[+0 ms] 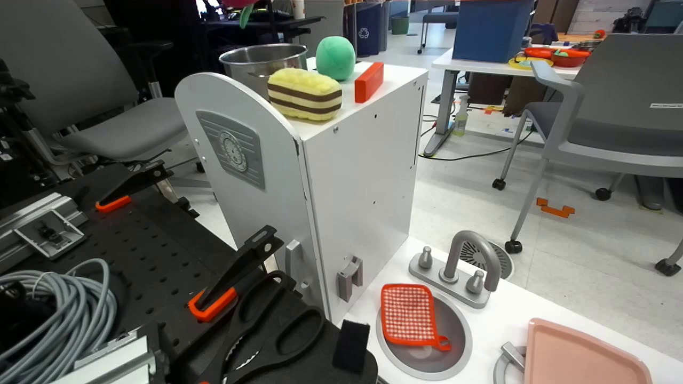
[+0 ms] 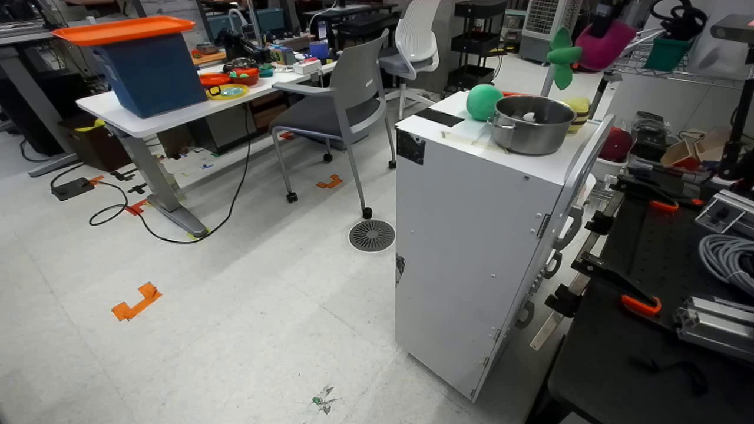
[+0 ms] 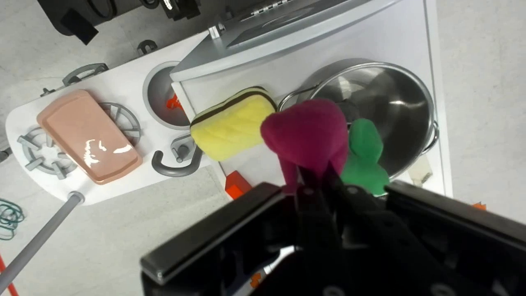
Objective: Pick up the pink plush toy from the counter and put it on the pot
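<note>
The pink plush toy, a magenta plush with green leaves, hangs from my gripper in the wrist view. The fingers are pinched shut on it. In an exterior view the toy and my gripper are above the pot's height, apart from it. The toy is cut off at the top edge of an exterior view. The grey metal pot stands on the white counter in both exterior views. In the wrist view the toy covers part of the pot's near-left rim.
On the counter stand a green ball, a yellow layered plush and a red block. A raised arched panel borders the counter. Lower down are a sink with faucet and a pink tray. A black table holds scissors.
</note>
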You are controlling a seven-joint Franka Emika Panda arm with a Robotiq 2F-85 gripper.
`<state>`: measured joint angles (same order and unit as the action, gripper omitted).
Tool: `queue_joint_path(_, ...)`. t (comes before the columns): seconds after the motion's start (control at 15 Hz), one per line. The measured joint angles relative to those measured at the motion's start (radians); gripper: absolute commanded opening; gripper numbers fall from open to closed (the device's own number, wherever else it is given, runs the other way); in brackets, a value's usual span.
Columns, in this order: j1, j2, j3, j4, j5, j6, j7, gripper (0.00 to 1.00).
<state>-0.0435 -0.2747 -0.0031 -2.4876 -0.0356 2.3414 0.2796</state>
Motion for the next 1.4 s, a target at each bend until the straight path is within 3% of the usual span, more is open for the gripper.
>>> queue_joint_path(0.27,0.001,0.019,0.022,-0.008,0.000,0.016,0.001,0.01)
queue_joint_path(0.33,0.001,0.024,0.026,-0.009,0.000,0.024,0.002,0.27)
queue_joint_path(1.0,0.000,0.044,0.046,-0.012,-0.035,0.076,0.028,0.98)
queue_joint_path(1.4,-0.014,0.044,0.045,-0.064,-0.142,0.075,0.025,1.00)
